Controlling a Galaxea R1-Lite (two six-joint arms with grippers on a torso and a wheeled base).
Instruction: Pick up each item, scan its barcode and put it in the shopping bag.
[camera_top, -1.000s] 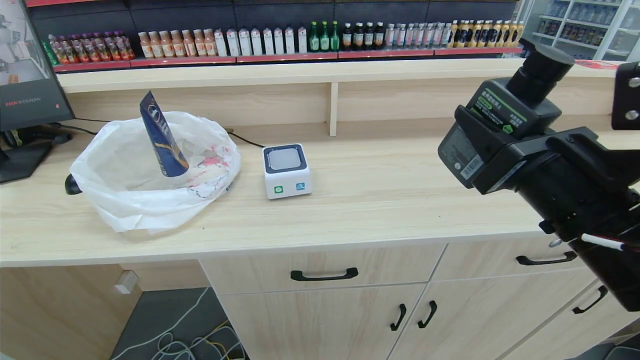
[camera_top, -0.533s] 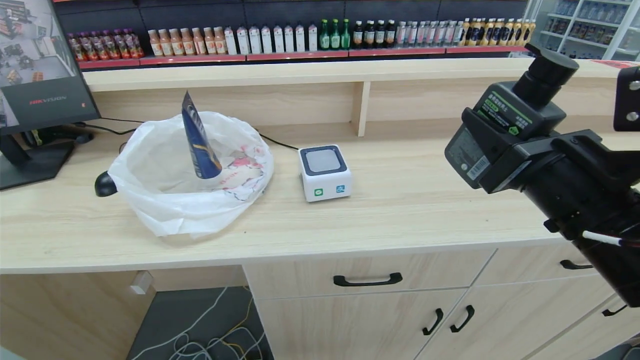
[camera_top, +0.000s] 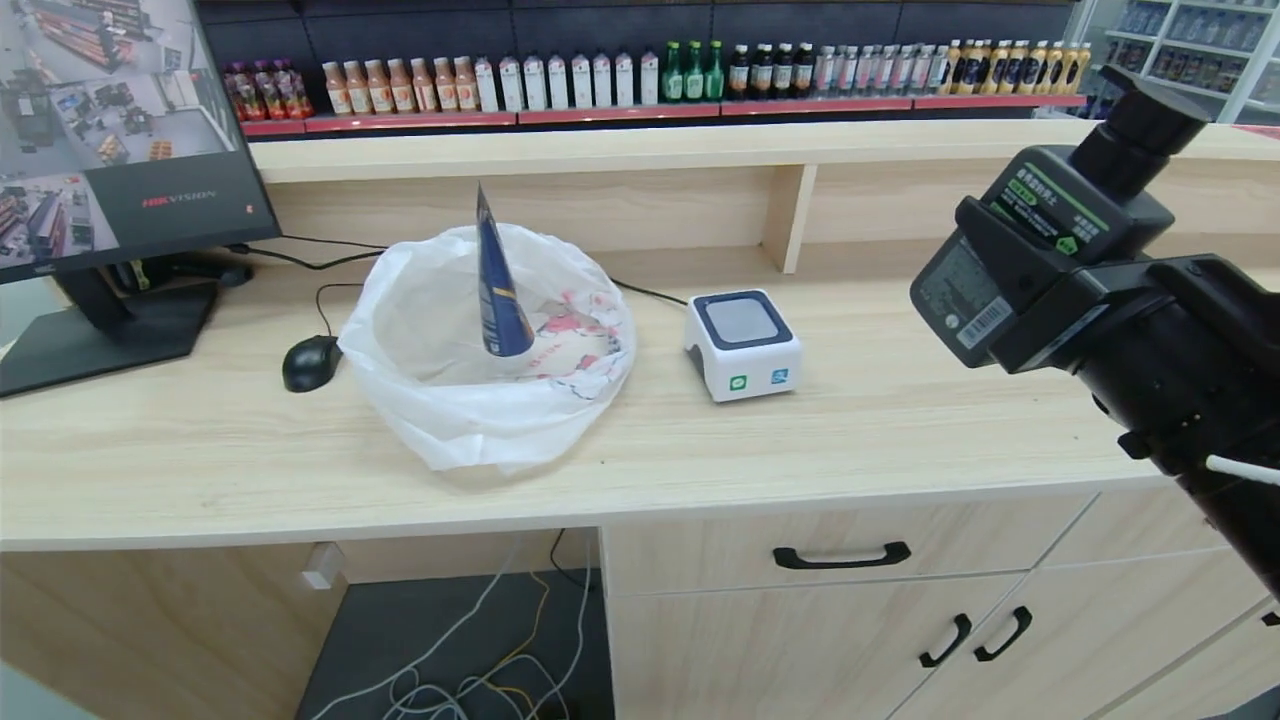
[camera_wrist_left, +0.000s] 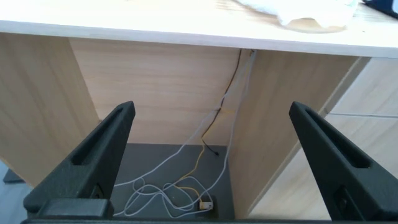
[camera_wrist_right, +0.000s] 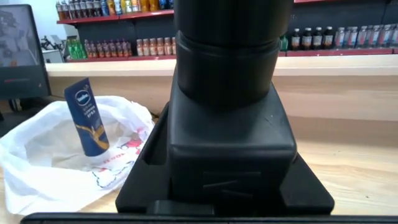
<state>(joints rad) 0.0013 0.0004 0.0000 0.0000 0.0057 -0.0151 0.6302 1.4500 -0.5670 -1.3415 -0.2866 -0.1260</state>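
Observation:
My right gripper (camera_top: 1012, 300) is shut on a black bottle (camera_top: 1040, 235) with a green label and a white barcode sticker. It holds the bottle in the air, tilted, above the right end of the counter and to the right of the scanner (camera_top: 742, 343). The right wrist view looks along the black bottle (camera_wrist_right: 227, 93) toward the white shopping bag (camera_wrist_right: 37, 168). The shopping bag (camera_top: 440, 400) lies open on the counter left of the scanner, with a blue tube (camera_top: 497, 290) standing in it. My left gripper (camera_wrist_left: 208, 162) is open, low in front of the cabinet under the counter.
A black mouse (camera_top: 310, 362) and a monitor (camera_top: 110, 150) sit left of the bag. A raised wooden shelf (camera_top: 650, 150) with an upright divider (camera_top: 788, 215) runs behind the counter (camera_top: 900, 410). Cables (camera_wrist_left: 186, 180) hang below the counter.
The whole head picture has shifted right, so the camera moved left. The bag, tube and scanner keep their places on the counter. My right gripper still holds the bottle.

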